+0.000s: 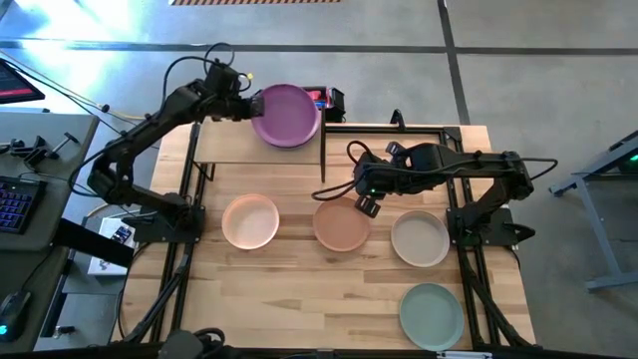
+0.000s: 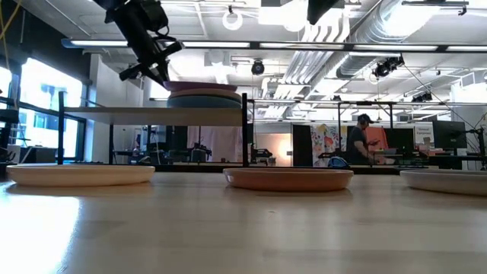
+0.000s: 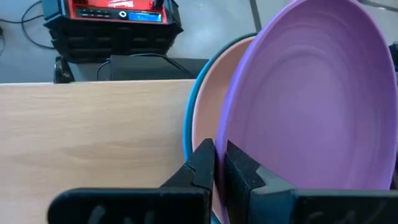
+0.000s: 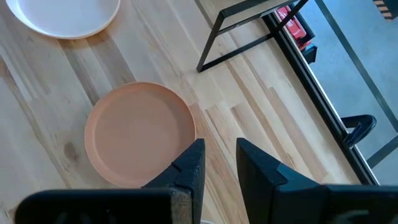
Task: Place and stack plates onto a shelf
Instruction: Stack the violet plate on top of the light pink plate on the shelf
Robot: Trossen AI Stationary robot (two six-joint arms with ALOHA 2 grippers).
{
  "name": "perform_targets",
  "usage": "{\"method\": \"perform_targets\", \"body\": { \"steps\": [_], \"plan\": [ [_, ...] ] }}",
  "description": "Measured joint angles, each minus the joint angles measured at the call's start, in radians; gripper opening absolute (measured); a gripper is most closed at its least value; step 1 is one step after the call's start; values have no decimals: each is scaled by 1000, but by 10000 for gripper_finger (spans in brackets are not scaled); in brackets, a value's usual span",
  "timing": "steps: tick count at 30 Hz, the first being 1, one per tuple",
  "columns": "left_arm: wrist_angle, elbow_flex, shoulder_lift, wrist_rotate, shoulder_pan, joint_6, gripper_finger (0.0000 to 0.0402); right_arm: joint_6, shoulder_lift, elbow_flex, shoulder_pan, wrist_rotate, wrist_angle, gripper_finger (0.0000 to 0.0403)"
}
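Observation:
My left gripper [image 1: 245, 104] is shut on the purple plate [image 1: 287, 116], at the right end of the light-wood shelf [image 1: 239, 148]. In the left wrist view the purple plate [image 3: 311, 93] lies over a pink plate [image 3: 211, 106] and a blue plate [image 3: 189, 118]. The low view shows this stack [image 2: 204, 96] on the shelf board [image 2: 152, 115]. My right gripper [image 1: 367, 202] is open above the table, beside the terracotta plate's [image 1: 342, 225] far right rim, touching nothing. The peach [image 1: 250, 220], cream [image 1: 420, 238] and sage green [image 1: 432, 315] plates lie flat on the table. The dark green plate is hidden. My left gripper pinches the purple plate's rim [image 3: 231, 134] on the side toward the table's left. One finger [image 3: 249, 177] is on the plate's upper face and the other [image 3: 200, 165] is under the rim. It comes from the left, slanting down. The plate lies over the pink plate.
The shelf's black legs [image 4: 249, 31] stand just beyond the terracotta plate [image 4: 140, 134]. A red and black box [image 3: 115, 15] sits on the floor past the shelf. A person [image 2: 356, 141] stands far behind the table. Bare wood shows on the shelf's left half [image 3: 93, 124].

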Motion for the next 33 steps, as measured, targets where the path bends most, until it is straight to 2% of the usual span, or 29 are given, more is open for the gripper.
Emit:
{"method": "perform_targets", "body": {
  "steps": [7, 18, 33],
  "plan": [
    [14, 0, 1, 12, 4, -12, 24, 0, 0, 0, 0, 0, 0, 69],
    [53, 0, 49, 129, 5, -20, 66, 0, 0, 0, 0, -1, 0, 69],
    [-23, -1, 21, 138, 10, 79, 72, 0, 0, 0, 0, -2, 0, 69]
  ]
}}
